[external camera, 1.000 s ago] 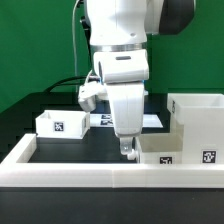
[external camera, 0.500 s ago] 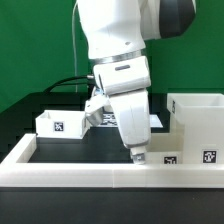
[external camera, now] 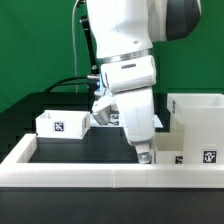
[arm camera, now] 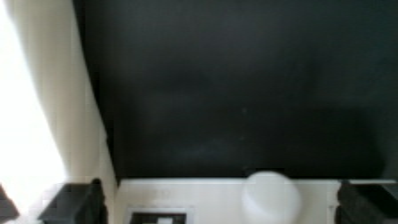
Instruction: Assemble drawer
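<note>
Drawer housing (external camera: 197,120) stands tall at the exterior view's right on the black table (external camera: 80,148), and I can read a square tag low on its front. One small tray (external camera: 168,150) sits low just beside the housing on the side toward the exterior view's left, with a tag on its front wall. I cannot tell whether the two touch. The other tray (external camera: 58,124) rests well apart at the exterior view's left, open top up, with a tag facing the camera. My arm (external camera: 125,50) leans down over the middle of the table, and the gripper (external camera: 145,153) is low at the near tray's end, close to the white rail (external camera: 90,172) along the table's front edge. In the wrist view the dark fingers (arm camera: 75,203) are spread wide, with the tray's white wall and one tag lying between them. Nothing is clamped that I can see. A pale rounded blur on that wall is too soft to identify. Behind the arm, a strip of the marker board (external camera: 157,121) lies flat.
</note>
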Action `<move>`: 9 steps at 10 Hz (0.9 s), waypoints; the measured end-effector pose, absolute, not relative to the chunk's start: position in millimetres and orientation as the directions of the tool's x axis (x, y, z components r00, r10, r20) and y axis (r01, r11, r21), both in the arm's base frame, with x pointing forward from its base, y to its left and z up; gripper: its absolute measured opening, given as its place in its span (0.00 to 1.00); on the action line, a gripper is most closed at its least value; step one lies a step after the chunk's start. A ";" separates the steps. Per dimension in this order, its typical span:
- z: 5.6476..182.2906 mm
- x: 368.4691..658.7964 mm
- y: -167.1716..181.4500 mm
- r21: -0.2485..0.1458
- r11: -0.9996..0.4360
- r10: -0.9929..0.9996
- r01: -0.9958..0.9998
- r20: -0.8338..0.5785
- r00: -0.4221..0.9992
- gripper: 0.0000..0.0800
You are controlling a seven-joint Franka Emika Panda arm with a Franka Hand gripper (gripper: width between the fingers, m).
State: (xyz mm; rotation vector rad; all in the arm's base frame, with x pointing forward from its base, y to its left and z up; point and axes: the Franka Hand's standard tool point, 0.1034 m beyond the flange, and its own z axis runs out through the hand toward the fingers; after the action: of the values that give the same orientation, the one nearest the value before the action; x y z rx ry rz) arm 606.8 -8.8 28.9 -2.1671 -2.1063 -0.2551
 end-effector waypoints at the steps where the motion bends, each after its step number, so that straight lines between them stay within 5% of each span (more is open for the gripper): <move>1: 28.9 607.1 -8.8 0.040 -0.032 0.980 0.999 0.195 0.024 0.81; 9: 23.4 599.9 10.1 0.080 -0.050 0.987 0.996 0.157 0.037 0.81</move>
State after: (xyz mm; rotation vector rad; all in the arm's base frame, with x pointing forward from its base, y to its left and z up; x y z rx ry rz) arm 599.9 10.1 23.4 -2.2248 -2.1294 -0.2614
